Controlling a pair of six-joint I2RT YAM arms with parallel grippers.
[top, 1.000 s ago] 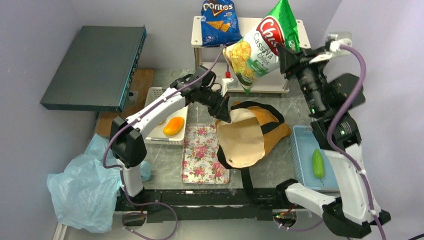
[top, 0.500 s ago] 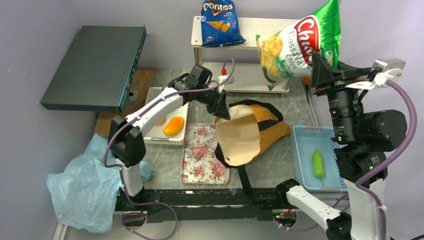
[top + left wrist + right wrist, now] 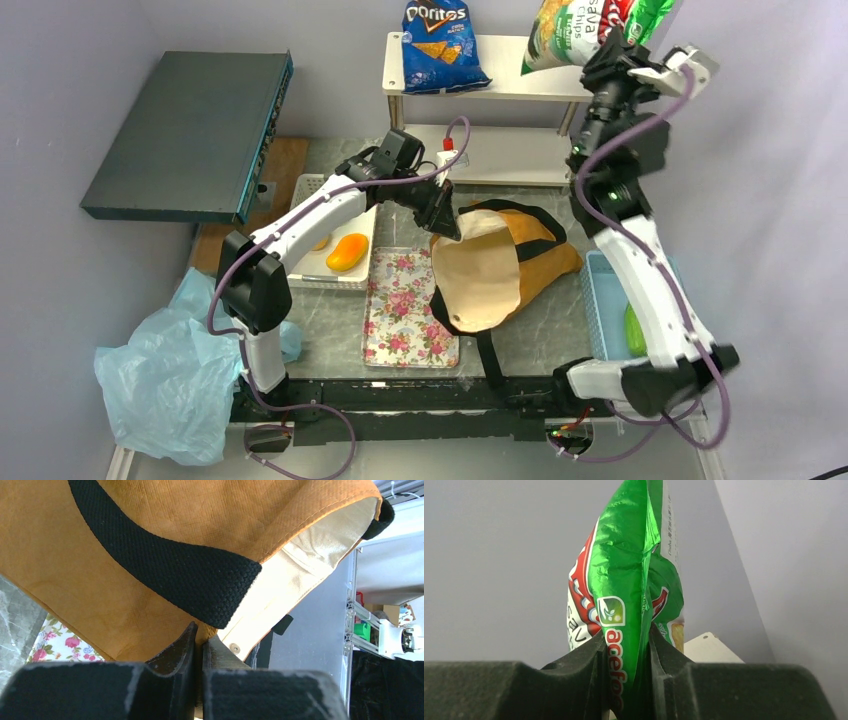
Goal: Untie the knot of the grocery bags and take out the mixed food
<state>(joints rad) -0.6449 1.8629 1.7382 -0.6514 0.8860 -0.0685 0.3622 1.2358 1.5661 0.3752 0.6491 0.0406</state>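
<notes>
Our right gripper [image 3: 626, 647] is pinching one edge of the green-and-white cassava chip bag [image 3: 624, 570], its fingers pressed on the foil from both sides. It holds the bag aloft; in the overhead view the bag shows over the right end of the white two-tier shelf [image 3: 500, 82], partly cut off by the frame, well apart from the blue Doritos bag [image 3: 437, 40]. We judge the step to be carrying the chips to a resting place. The hold is narrow, so we should move slowly, avoid swinging, and release only once the bag rests on a surface.

Our left gripper [image 3: 200, 641] is clamped on the rim of the orange-tan tote [image 3: 150, 525], just below a black strap [image 3: 175, 570], lifting the mouth so the cream lining shows. It should hold steady.

Outward, the tote lies between the floral tray [image 3: 405, 300] and the blue basket [image 3: 600, 285] holding a long green vegetable [image 3: 633, 335]. A mango [image 3: 347, 252] sits in the white tray [image 3: 310, 185], and the light-blue plastic bag [image 3: 160, 380] lies far left.
</notes>
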